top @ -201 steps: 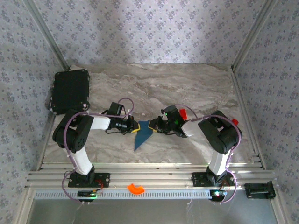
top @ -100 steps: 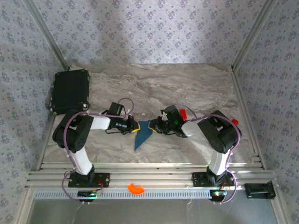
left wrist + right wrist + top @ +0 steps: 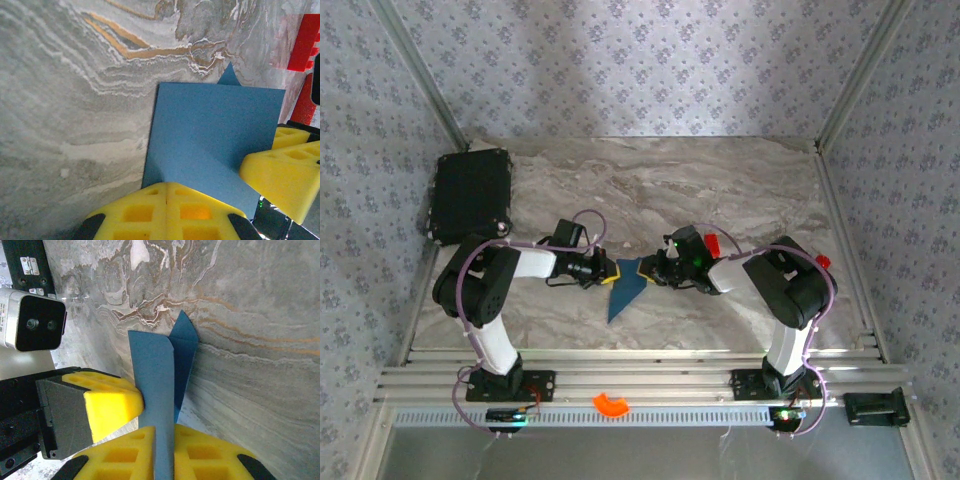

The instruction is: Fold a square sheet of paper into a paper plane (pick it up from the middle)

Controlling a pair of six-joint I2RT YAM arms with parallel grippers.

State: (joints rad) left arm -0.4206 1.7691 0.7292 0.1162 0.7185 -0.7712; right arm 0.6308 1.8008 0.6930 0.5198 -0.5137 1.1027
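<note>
At the far left corner a black case (image 3: 470, 195) lies flat on the marbled bench (image 3: 720, 180), tight against the left frame post and well apart from the work in the middle. The left gripper (image 3: 610, 271) reaches in low from the left, its yellow jaws pressed together, the tips against the left edge of the blue sheet of paper (image 3: 626, 288); whether they nip a layer cannot be told. The sheet lies mid-bench between the two arms. It is dark, matte and already creased: a broad end is held up between the grippers and a long point tapers toward the near side, and in the left wrist view a small triangular tip peeks past its far edge. Near of it, on the rails, sits an orange curved piece (image 3: 612, 404). The right gripper (image 3: 651, 272) comes in from the right, its jaws parted around an upright fold of the sheet, the two grippers almost nose to nose. Just behind the right wrist a small red block (image 3: 713, 243) rests on the bench. The widest open stretch of bench lies on the far side, up to the patterned wall; aluminium posts bound the left and right sides.
</note>
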